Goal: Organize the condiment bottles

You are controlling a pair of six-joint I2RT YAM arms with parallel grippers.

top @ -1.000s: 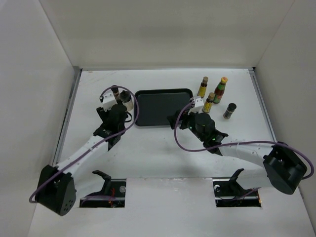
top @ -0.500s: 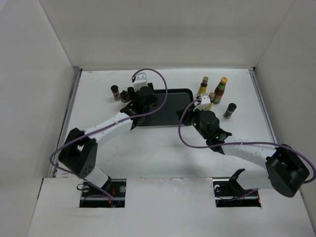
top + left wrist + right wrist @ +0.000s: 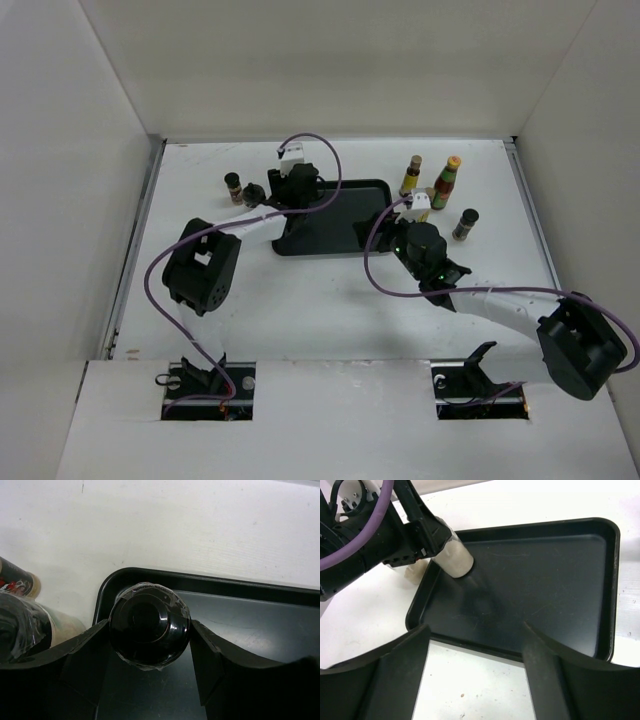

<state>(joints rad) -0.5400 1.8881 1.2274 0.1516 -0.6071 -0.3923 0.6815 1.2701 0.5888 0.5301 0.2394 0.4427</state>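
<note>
The left gripper (image 3: 148, 632) is closed on the white black-capped bottle (image 3: 454, 559), one finger on each side of its glossy cap. The bottle stands upright in the upper-left corner of the black tray (image 3: 560, 580) in the right wrist view. Its base looks to be on the tray floor or just above it; I cannot tell which. The right gripper (image 3: 476, 627) hangs wide apart and empty over the tray's lower edge.

The step in hand reads as setting this bottle down. To do it well, bring it straight down until the base sits flat, well inside the raised rim. Then part the fingers only a little and evenly, so neither one drags the cap sideways. Lift away vertically before swinging off. At the left edge of the left wrist view, a dark shaker (image 3: 15, 580) stands on the table (image 3: 200, 530) just beside the tray, so the retreat should not sweep that way
</note>
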